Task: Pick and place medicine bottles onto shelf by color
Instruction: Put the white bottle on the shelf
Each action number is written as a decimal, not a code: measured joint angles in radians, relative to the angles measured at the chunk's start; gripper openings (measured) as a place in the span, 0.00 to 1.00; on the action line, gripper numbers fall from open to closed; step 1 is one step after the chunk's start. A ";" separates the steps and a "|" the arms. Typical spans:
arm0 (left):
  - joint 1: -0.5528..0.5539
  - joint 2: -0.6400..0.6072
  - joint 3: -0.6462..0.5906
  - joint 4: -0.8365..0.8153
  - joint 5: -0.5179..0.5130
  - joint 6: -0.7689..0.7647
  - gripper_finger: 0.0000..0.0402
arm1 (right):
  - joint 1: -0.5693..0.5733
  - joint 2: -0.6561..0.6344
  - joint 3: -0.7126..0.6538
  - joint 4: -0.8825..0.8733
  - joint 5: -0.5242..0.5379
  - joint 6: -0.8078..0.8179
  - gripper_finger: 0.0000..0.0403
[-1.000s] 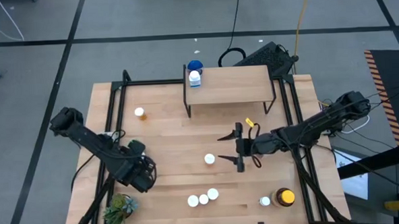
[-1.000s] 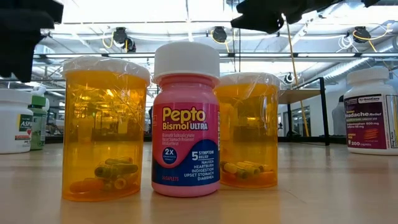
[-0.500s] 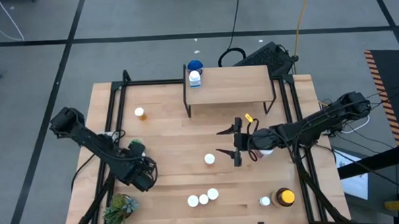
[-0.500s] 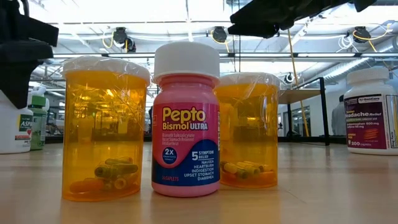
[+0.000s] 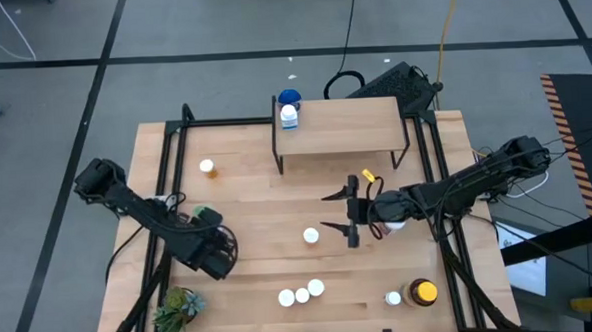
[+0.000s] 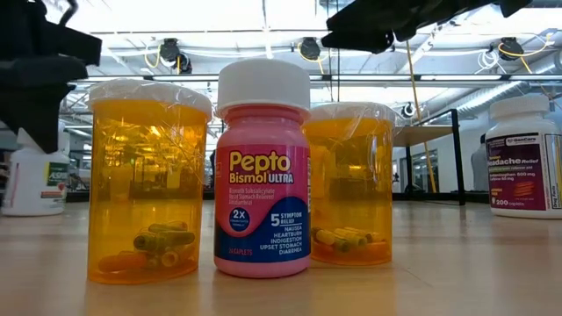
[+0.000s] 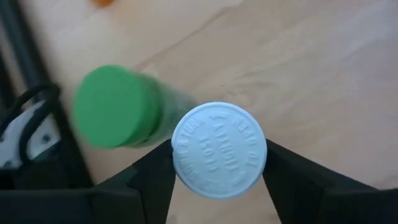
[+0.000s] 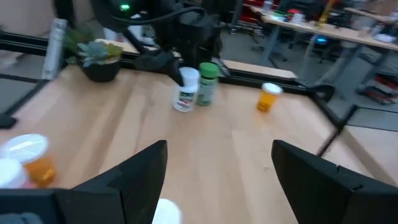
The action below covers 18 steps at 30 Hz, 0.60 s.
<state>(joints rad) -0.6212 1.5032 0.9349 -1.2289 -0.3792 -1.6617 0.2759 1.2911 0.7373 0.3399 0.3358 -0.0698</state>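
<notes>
**Q:** Bottle check, what have you got in your left pincer?

**Me:** White-capped bottle (image 7: 219, 149), round lid with raised lettering I can't read. From the right wrist view it's a white body with a label (image 8: 186, 91), tipped a bit. My left gripper (image 7: 217, 171) has a finger on each side of the cap, pressed right against it, so I'm clamped on it. That's over the left-front part of the table (image 5: 258, 203), near the plant (image 5: 175, 311).

**Q:** Anything next to it?

**Me:** Green-capped bottle (image 7: 115, 107) just beside it, standing on the wood. Can't tell if they touch.

**Q:** And your other side?

**Me:** Right gripper (image 5: 340, 214) hangs over mid-table with its fingers spread wide, holding nothing. A lone white-lidded bottle (image 5: 311, 236) sits just off its front finger.

**Q:** Rest of the bottles?

**Me:** Low view has two orange pill bottles (image 6: 149, 180) either side of a pink Pepto bottle (image 6: 262, 167); those are the three white lids in a row at the front edge. Amber jar (image 5: 423, 293) front right with a small white bottle (image 5: 393, 299) beside it. One orange bottle (image 5: 208, 168) sits alone at the back left. Shelf (image 5: 344, 124) is at the back, with a blue-capped bottle (image 5: 289, 98) and a white-lidded one at its left end.
</notes>
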 joint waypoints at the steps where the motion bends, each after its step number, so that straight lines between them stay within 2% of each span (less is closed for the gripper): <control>1: 0.000 0.000 0.001 0.016 -0.009 0.028 0.56 | -0.004 0.000 -0.007 0.018 -0.040 0.004 0.71; 5: 0.004 0.001 0.025 0.078 -0.034 0.161 0.52 | -0.025 0.000 -0.071 0.156 -0.175 0.039 0.71; 10: 0.037 0.001 0.079 0.173 -0.115 0.407 0.50 | -0.051 0.005 -0.126 0.246 -0.249 0.100 0.71; 14: 0.079 0.001 0.121 0.334 -0.157 0.688 0.52 | -0.052 0.088 -0.125 0.312 -0.288 0.113 0.73; 18: 0.121 0.001 0.142 0.574 -0.158 1.029 0.55 | -0.064 0.177 -0.110 0.372 -0.289 0.141 0.77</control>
<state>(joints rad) -0.4999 1.5043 1.0771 -0.6545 -0.5372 -0.6328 0.2116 1.4679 0.6277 0.7123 0.0471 0.0711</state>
